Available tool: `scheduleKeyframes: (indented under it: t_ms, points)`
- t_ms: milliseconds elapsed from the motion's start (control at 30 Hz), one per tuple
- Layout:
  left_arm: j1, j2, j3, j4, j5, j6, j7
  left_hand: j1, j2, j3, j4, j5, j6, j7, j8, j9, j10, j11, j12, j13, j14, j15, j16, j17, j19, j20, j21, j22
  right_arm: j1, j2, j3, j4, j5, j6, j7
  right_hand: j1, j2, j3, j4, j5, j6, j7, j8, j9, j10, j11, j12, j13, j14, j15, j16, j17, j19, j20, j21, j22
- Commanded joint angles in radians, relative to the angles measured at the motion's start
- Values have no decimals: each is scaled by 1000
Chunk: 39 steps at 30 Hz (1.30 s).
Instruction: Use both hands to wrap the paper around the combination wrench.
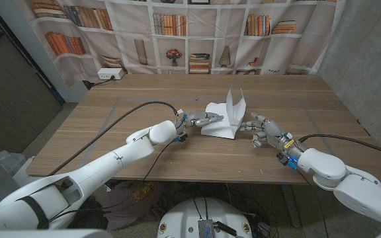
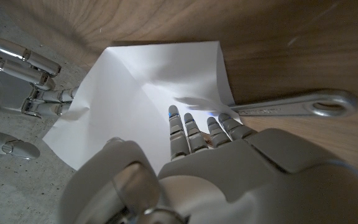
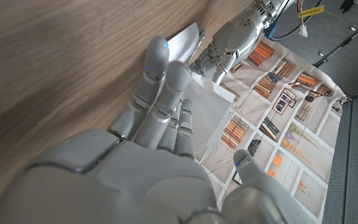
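1. Head view. Wooden desk point(image 1: 144, 158) before a bookshelf-print backdrop point(image 1: 177, 33).
   - The paper point(image 1: 225, 121), white, lies near the desk's middle between the two hands, its right flap raised upright in two points.
   - The left hand point(image 1: 202, 119) reaches in from the paper's left edge, fingers extended onto the sheet.
   - The right hand point(image 1: 260, 129) sits just beside the paper's right edge, fingers spread.
   - A white power strip point(image 1: 110, 75) lies at the far left corner.

2. Left wrist view.
   - The left hand point(image 2: 216, 155) presses its fingers point(image 2: 191, 134) onto the sheet; they are extended close together and clamp nothing.
   - The combination wrench point(image 2: 303, 106) lies on the desk, its ring end bare and the remainder under the paper point(image 2: 142, 81).
   - The right hand point(image 2: 23, 87) is at the paper's opposite edge, fingertips at or on a corner (contact cannot be told for certain).

3. Right wrist view.
   - The right hand point(image 3: 148, 137) has its fingers apart and extended, nothing visibly held.
   - The paper point(image 3: 197, 112) lies ahead of it, with the left hand point(image 3: 235, 40) beyond.

4. Step in hand, as judged: an early fold; one flap is up and the wrench is partly covered, the ring end still exposed.

5. Next move, as judged: the left hand pins the sheet over the wrench while the right hand brings the raised flap across. The risk is that the sheet slides off the wrench.
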<state>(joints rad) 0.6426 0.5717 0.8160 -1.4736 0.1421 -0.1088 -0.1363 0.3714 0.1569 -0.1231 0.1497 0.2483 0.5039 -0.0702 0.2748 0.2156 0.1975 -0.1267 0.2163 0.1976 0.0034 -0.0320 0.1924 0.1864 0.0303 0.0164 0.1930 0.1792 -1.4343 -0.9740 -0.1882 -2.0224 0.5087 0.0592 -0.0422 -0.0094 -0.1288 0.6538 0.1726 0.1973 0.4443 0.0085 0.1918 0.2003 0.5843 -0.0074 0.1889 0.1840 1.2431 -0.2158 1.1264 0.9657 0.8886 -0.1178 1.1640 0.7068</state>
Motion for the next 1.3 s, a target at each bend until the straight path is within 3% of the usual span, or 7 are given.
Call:
scheduleKeyframes:
  t_ms: [33,167,333,467,600,700,1300]
  points:
    - [7,-1,-1,-4,-4,0,7,-5,4,8,-4,5,105,29,59,27,-4,0,-3,3,7,-56,-2,2,9,4,10,3,52,19,-46,23,3,26,27,0,13,-1,3,8,3,-5,2,-1,-5,-2,4,4,0,-2,-5,1,1,-94,-7,3]
    - [15,4,-6,-11,-6,-4,14,-3,3,9,-5,5,113,33,67,33,-5,-1,-4,3,7,-57,-2,2,11,3,11,3,66,20,-59,32,5,26,34,0,18,-4,3,9,2,-5,3,-1,-3,2,6,4,7,-2,-2,6,1,-93,-14,10]
    - [26,7,-14,-11,-22,-22,18,-22,-3,1,4,4,12,-3,37,48,-7,0,-4,4,8,-57,-1,4,10,2,10,4,81,20,-75,43,4,30,43,1,21,-9,2,10,3,-6,3,-1,-2,-1,6,4,8,-2,-6,5,7,-93,-21,17]
    - [37,-1,-27,14,-60,-68,19,-128,-25,-51,38,9,-30,-18,19,51,-5,4,-1,5,9,-56,2,8,8,7,14,10,85,15,-80,44,7,27,44,2,23,-10,2,10,2,-5,3,-1,-2,0,6,4,10,-2,-5,6,10,-94,-24,19]
    - [43,-4,-34,24,-77,-88,20,-239,-52,-111,41,19,-52,-22,1,44,0,11,3,5,8,-46,3,8,6,15,16,12,85,10,-83,45,5,32,43,3,24,-11,1,11,2,-4,3,-1,-2,0,6,4,8,-2,-8,4,10,-94,-26,21]
    - [45,-5,-37,26,-84,-91,19,-273,-57,-130,38,25,-74,-25,-12,40,-1,16,3,5,8,-45,2,8,5,15,16,12,83,6,-84,41,9,29,40,4,26,-11,0,11,1,-4,3,-1,0,3,7,4,10,-2,-8,6,11,-94,-28,22]
    - [53,-17,-48,53,-126,-126,7,-323,-68,-162,29,40,-117,-21,-37,29,-3,17,2,4,7,-43,1,6,4,19,15,8,98,2,-112,37,-7,34,42,10,43,-13,-5,12,1,-6,4,-1,-1,-3,6,4,11,-2,-17,7,17,-94,-52,31]
